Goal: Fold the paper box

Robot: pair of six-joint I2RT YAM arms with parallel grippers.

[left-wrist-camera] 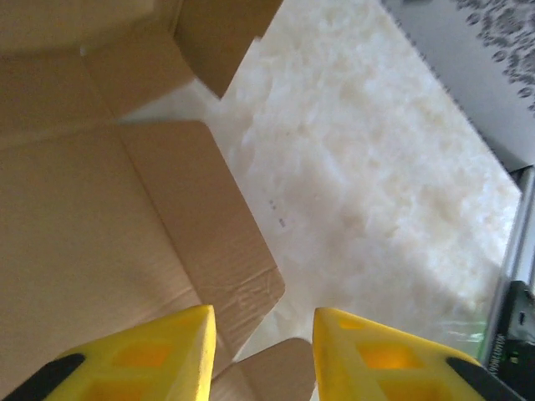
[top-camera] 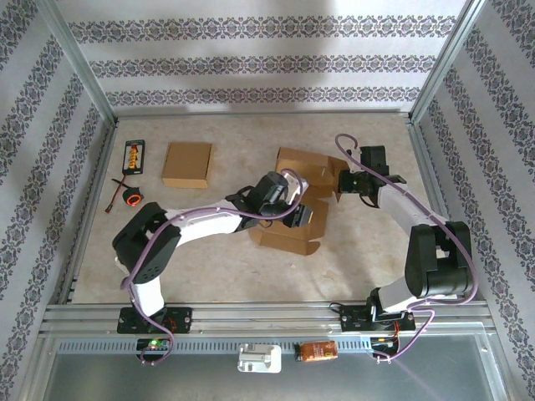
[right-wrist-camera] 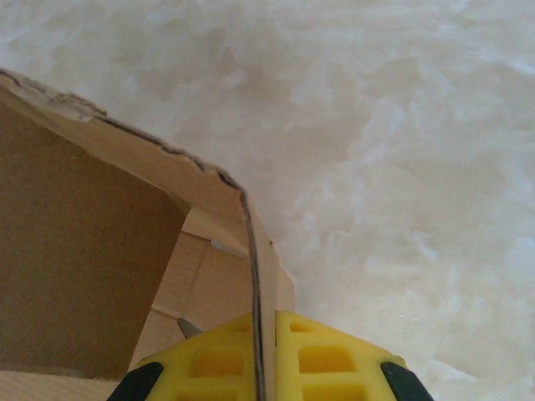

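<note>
The paper box (top-camera: pixel 294 171) is a brown cardboard carton lying partly unfolded at the table's middle, with flaps spread toward the front. My left gripper (top-camera: pixel 298 214) hovers over its near flap. In the left wrist view its yellow fingers (left-wrist-camera: pixel 159 359) stand apart, so this gripper (left-wrist-camera: pixel 263 313) is open, with a rounded flap (left-wrist-camera: pixel 280 368) low in the gap and touching neither finger. My right gripper (top-camera: pixel 341 180) is at the carton's right side. In the right wrist view this gripper (right-wrist-camera: pixel 266 322) is shut on the thin upright edge of a box wall (right-wrist-camera: pixel 255 251).
A second flat brown box (top-camera: pixel 187 164) lies at the back left. Next to it are a small black and orange pack (top-camera: pixel 134 155) and a small orange and black device with a cable (top-camera: pixel 129 197). Aluminium frame rails (top-camera: pixel 251 316) border the table.
</note>
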